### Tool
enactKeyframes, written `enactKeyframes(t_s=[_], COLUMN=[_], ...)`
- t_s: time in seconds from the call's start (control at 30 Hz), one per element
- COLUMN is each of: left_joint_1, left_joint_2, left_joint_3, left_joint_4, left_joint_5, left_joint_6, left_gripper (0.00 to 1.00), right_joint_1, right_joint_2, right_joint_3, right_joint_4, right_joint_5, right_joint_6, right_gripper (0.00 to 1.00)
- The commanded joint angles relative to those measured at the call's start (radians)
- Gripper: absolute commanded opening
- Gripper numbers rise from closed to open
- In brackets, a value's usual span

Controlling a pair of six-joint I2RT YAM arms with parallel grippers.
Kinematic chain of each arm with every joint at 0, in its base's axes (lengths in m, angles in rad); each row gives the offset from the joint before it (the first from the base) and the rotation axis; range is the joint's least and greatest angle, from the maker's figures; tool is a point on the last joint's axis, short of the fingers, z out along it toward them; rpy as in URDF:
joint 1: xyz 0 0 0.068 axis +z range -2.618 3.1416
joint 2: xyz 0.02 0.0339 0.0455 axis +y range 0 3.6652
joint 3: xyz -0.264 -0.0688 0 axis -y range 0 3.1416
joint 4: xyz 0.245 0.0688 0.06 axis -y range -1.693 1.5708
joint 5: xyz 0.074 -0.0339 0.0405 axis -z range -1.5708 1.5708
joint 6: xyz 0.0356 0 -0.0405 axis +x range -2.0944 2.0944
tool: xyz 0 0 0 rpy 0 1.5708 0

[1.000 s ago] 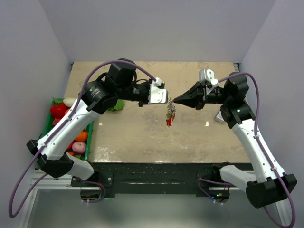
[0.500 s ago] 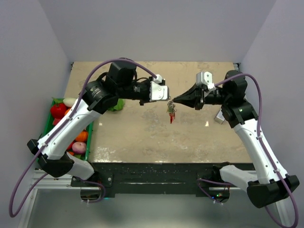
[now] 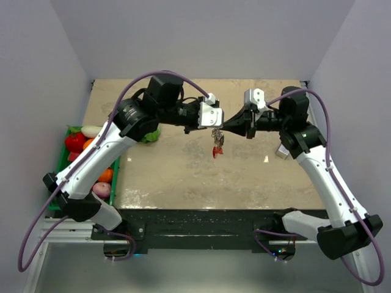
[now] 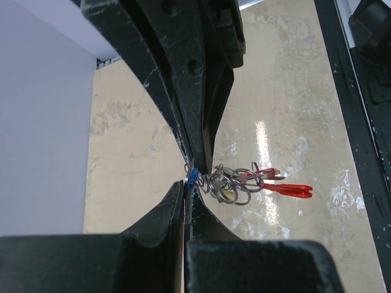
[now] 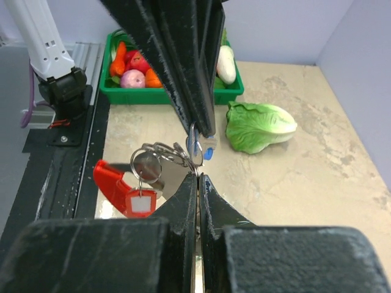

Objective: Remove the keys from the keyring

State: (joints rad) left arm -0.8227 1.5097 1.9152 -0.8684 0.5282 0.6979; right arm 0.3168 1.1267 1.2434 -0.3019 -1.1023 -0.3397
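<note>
The left gripper point(image 3: 220, 124) and the right gripper point(image 3: 226, 126) are being held tip to tip in the air over the middle of the table point(image 3: 183, 177). Both pairs of fingers are being kept pressed together, with no gap showing between them. The keys point(image 3: 216, 141) are hanging in a bunch just below the point where the 2 grippers are meeting, clear of the table surface.

In the right wrist view, the keyring point(image 5: 194, 145) is being pinched at the tips of the right gripper's fingers point(image 5: 183, 195), and its thin wire loop is reaching up to the left gripper's tip. A small blue key head point(image 5: 208, 152) is being held right at that left tip. A silvery key point(image 5: 164, 172), a long red fob point(image 5: 110, 178) and a red tag point(image 5: 140, 204) are dangling to the side of the ring.

A head of lettuce point(image 5: 259, 125) is lying on the table near its left edge, and a green crate point(image 5: 183, 96) of vegetables is sitting beside that edge.
</note>
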Motion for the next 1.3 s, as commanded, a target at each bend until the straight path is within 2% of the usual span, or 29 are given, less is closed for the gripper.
enactKeyframes(t_s=[0.0,0.37,0.77,0.8,0.9,1.0,1.27], left_joint_1=[-0.056,-0.101,-0.105,-0.105,-0.105,-0.105,-0.105], left_joint_2=[0.021,0.069,0.069,0.069,0.063,0.057,0.046], left_joint_3=[0.076,0.134,0.139,0.139,0.133,0.119,0.094], left_joint_4=[0.034,0.069,0.117,0.121,0.135,0.150,0.184], left_joint_5=[-0.005,-0.180,-0.258,-0.263,-0.292,-0.326,-0.413], left_joint_6=[0.009,-0.001,-0.038,-0.040,-0.044,-0.051,-0.058], left_gripper=[0.00,0.00,0.00,0.00,0.00,0.00,0.00], right_joint_1=[0.031,0.102,0.105,0.104,0.104,0.102,0.099], right_joint_2=[0.042,0.079,0.022,0.018,0.004,-0.002,-0.021], right_joint_3=[0.086,0.133,0.117,0.120,0.128,0.154,0.307], right_joint_4=[-0.069,-0.157,-0.187,-0.197,-0.204,-0.236,-0.376], right_joint_5=[0.068,0.140,0.240,0.246,0.280,0.295,0.378], right_joint_6=[-0.051,-0.143,-0.206,-0.206,-0.211,-0.232,-0.323], right_gripper=[0.00,0.00,0.00,0.15,0.34,0.45,0.51])
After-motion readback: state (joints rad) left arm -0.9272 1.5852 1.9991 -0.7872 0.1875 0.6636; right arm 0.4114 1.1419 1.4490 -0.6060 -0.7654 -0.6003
